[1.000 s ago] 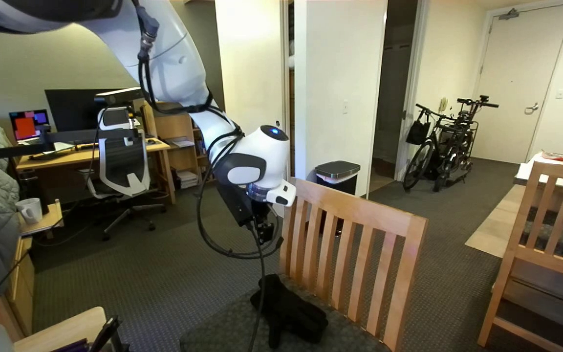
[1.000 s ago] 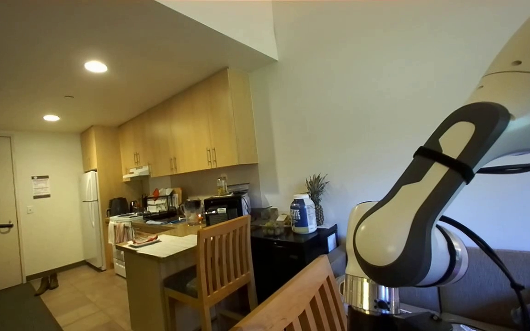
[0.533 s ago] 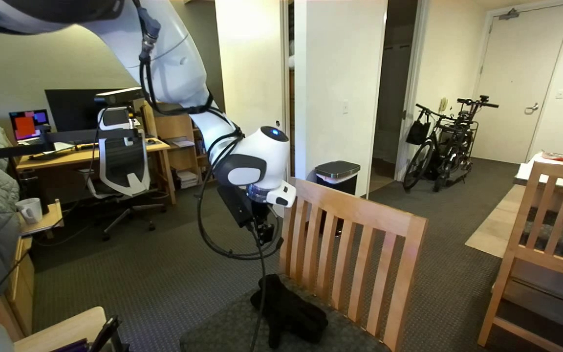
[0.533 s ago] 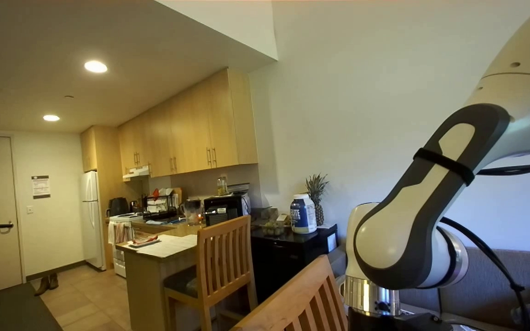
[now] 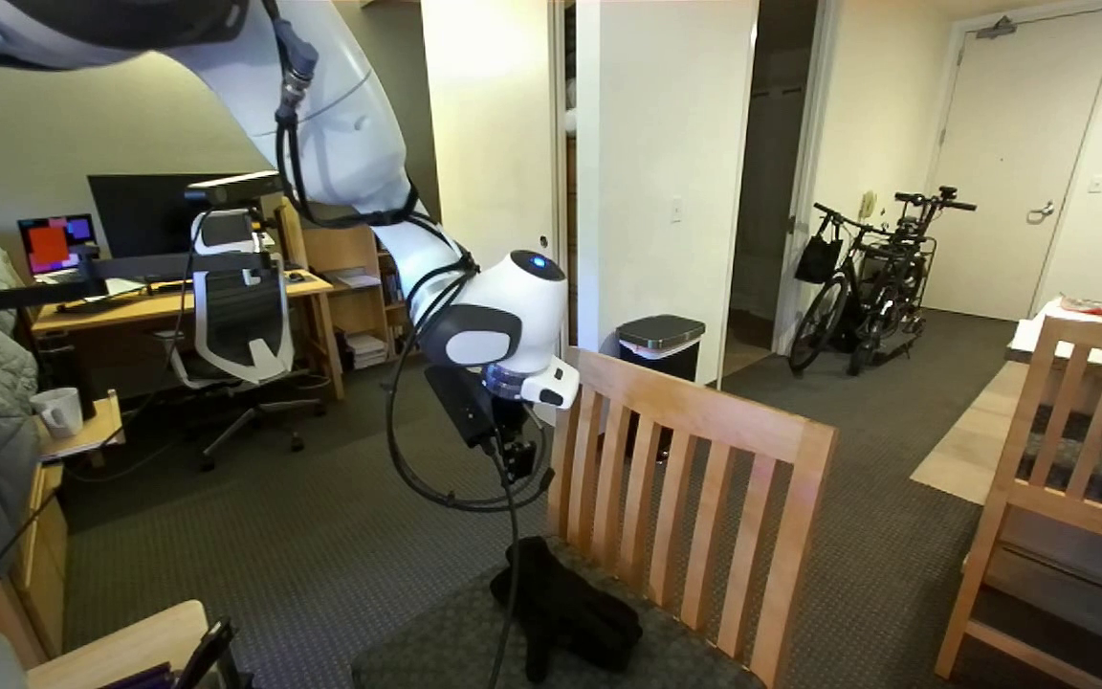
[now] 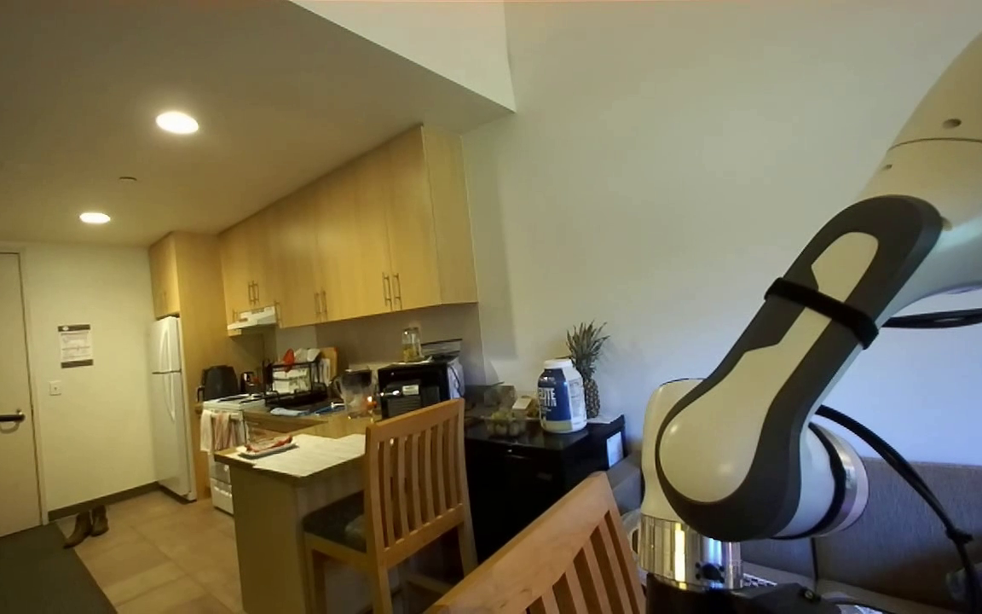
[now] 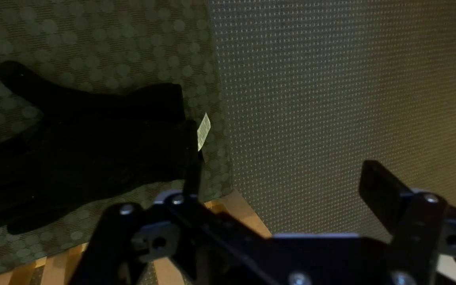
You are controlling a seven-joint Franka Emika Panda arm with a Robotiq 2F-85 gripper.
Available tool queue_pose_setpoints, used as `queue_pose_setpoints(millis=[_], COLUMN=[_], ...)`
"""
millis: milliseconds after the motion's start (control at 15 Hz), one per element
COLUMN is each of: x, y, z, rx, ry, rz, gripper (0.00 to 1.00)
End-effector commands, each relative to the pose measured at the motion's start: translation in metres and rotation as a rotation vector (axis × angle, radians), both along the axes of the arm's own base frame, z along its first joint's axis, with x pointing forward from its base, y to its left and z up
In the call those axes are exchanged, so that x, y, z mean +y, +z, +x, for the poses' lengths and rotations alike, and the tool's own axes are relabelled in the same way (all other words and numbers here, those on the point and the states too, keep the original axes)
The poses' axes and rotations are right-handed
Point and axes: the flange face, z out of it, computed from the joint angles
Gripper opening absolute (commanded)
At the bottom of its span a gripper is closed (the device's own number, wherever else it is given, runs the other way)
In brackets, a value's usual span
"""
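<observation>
Gripper (image 7: 281,174) hung empty, jaws spread wide, near the black glove (image 7: 105,154) lying on the chair seat (image 7: 133,43)! Good handling, it seemed, wanted centring over that cuff (image 7: 166,146), clear of the backrest (image 5: 699,407).

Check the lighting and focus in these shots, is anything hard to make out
In the wrist view, the glove is so dark its folds mostly vanish, and the gripper is out of focus; in an exterior view, the ceiling lights burn out to white; in an exterior view, the glove is a near-black patch on the dim seat.
</observation>
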Motion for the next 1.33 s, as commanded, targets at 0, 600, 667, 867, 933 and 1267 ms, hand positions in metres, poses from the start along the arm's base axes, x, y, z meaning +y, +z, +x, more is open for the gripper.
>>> queue_pose_setpoints(millis=[0,600,667,867,933,1267], x=[0.000,-0.015,-0.018,-0.026,-0.028,-0.034], y=[0.000,-0.044,-0.051,-0.064,-0.067,-0.085], z=[0.000,0.010,0.012,0.019,0.022,0.033], rx=[0.001,0.064,0.070,0.085,0.089,0.102], ry=[0.000,-0.032,-0.042,-0.061,-0.065,-0.084], rz=[0.000,0.000,-0.006,-0.010,-0.012,-0.044], gripper=[1.00,1.00,1.00,1.00,1.00,1.00])
